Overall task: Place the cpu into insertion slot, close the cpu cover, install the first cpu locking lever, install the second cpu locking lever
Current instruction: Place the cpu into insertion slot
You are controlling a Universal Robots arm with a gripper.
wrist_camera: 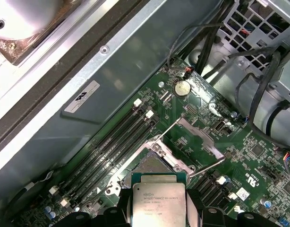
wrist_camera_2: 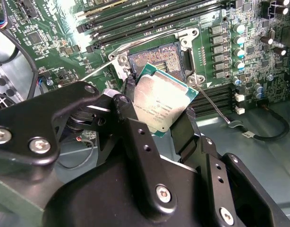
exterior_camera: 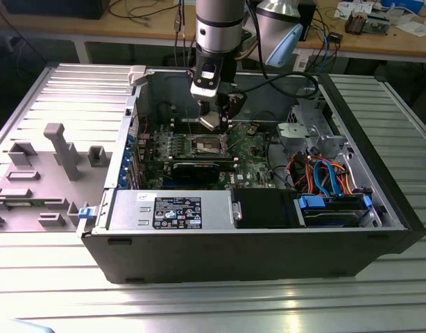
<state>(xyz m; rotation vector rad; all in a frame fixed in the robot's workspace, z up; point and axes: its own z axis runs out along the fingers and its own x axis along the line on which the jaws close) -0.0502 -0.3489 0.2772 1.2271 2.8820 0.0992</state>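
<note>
We see our gripper (wrist_camera_2: 160,112) with its fingers clamped on two opposite edges of the cpu (wrist_camera_2: 159,100), which is held tilted and clear of the board. Just beyond it the insertion slot (wrist_camera_2: 157,54) lies bare on the motherboard (wrist_camera_2: 41,42), beside the memory slots (wrist_camera_2: 135,19) along the board's edge. Farther on, the cpu cover (wrist_camera: 198,134) stands swung open before the case wall (wrist_camera: 135,61).

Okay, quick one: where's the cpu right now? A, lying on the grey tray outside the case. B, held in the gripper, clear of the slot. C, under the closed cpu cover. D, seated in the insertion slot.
B: in the second wrist view the cpu is clamped in the gripper, and the insertion slot beyond it lies bare.
</note>
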